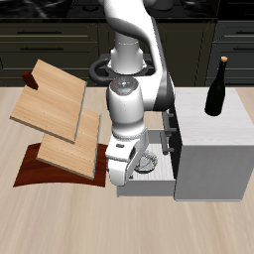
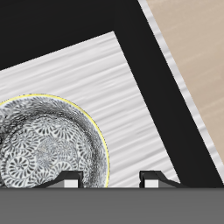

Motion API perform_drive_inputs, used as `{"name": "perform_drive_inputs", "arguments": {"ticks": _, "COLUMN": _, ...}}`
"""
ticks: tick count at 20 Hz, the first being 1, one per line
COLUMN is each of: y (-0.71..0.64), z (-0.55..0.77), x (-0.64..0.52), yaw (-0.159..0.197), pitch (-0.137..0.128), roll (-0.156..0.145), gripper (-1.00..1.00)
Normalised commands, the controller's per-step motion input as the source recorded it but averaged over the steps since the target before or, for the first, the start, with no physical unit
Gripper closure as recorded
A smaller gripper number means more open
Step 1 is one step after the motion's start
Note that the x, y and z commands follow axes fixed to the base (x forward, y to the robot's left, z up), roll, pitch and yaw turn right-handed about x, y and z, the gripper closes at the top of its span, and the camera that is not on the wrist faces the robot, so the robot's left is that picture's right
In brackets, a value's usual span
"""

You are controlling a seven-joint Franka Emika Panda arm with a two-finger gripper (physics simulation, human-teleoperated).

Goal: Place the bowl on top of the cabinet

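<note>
The cabinet [image 1: 213, 149] stands on the table with its flat pale top free beside a bottle. Its slatted white drawer [image 1: 149, 183] is pulled out; it also shows in the wrist view [image 2: 131, 96]. The speckled grey-white bowl [image 1: 150, 164] lies in the drawer and is plain in the wrist view [image 2: 48, 144]. My gripper [image 1: 134, 169] hangs low over the drawer and is open. In the wrist view the gripper [image 2: 112, 179] has one fingertip [image 2: 72, 178] over the bowl's inside and the other outside its rim, holding nothing.
A dark wine bottle [image 1: 216, 87] stands upright on the cabinet's top toward the back. Tilted wooden boards [image 1: 60, 109] on a dark stand fill the table beside the arm. A dark round object [image 1: 102, 67] lies behind the arm.
</note>
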Motion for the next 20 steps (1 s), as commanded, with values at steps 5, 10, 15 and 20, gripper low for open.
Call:
{"name": "perform_drive_inputs", "arguments": {"ticks": 5, "y": -0.01, "z": 0.18, "x": -0.02, "yaw": -0.029, "pitch": -0.036, "roll": -0.004, "gripper": 1.00}}
{"name": "perform_drive_inputs", "arguments": {"ticks": 10, "y": 0.04, "z": 0.15, "x": -0.02, "yaw": -0.013, "pitch": -0.026, "roll": 0.005, "gripper": 1.00}}
{"name": "perform_drive_inputs", "arguments": {"ticks": 15, "y": 0.05, "z": 0.17, "x": -0.04, "yaw": -0.032, "pitch": -0.034, "roll": -0.003, "gripper": 1.00}}
{"name": "perform_drive_inputs", "arguments": {"ticks": 20, "y": 0.08, "z": 0.22, "x": -0.04, "yaw": -0.001, "pitch": -0.031, "roll": 0.002, "gripper": 1.00}}
